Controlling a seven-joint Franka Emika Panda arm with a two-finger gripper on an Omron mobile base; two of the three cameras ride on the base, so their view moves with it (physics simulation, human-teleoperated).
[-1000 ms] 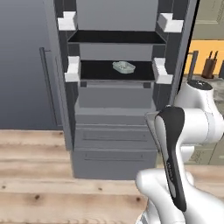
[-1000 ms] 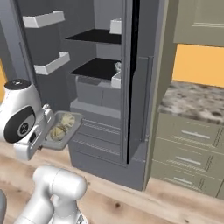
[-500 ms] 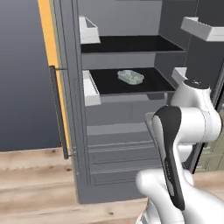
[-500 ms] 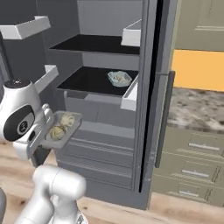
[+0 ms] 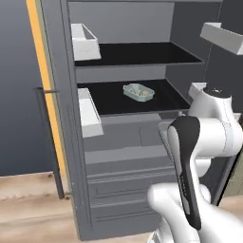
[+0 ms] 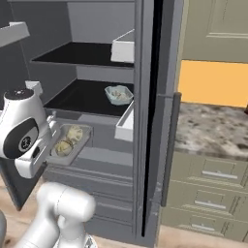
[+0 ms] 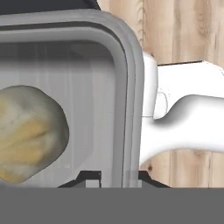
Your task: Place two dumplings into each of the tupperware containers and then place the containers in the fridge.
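Observation:
My gripper point(image 6: 52, 141) is shut on the near rim of a grey tupperware container point(image 6: 72, 141), held level in front of the open fridge point(image 6: 149, 121) just below its lower black shelf point(image 6: 80, 97). Two dumplings point(image 6: 73, 133) lie in this tray. In the hand view the tray's rim point(image 7: 131, 87) runs between my fingertips point(image 7: 89, 177), with one tan dumpling point(image 7: 30, 131) inside. A second container point(image 5: 138, 91) with dumplings in it rests on the lower shelf point(image 5: 109, 99), also seen from the right as a container point(image 6: 118, 94). My arm hides the held tray in the left base view.
White door bins point(image 5: 88, 111) jut from the fridge's left side and another bin point(image 6: 125, 125) from its right door. Grey drawers point(image 5: 123, 190) fill the fridge below the shelves. A speckled counter point(image 6: 213, 133) over beige drawers point(image 6: 208, 174) stands at right. Wooden floor point(image 5: 28, 204) lies below.
The whole picture has shifted and grown: the base has driven closer to the fridge. The container stays in my shut gripper, now nearer the lower shelf.

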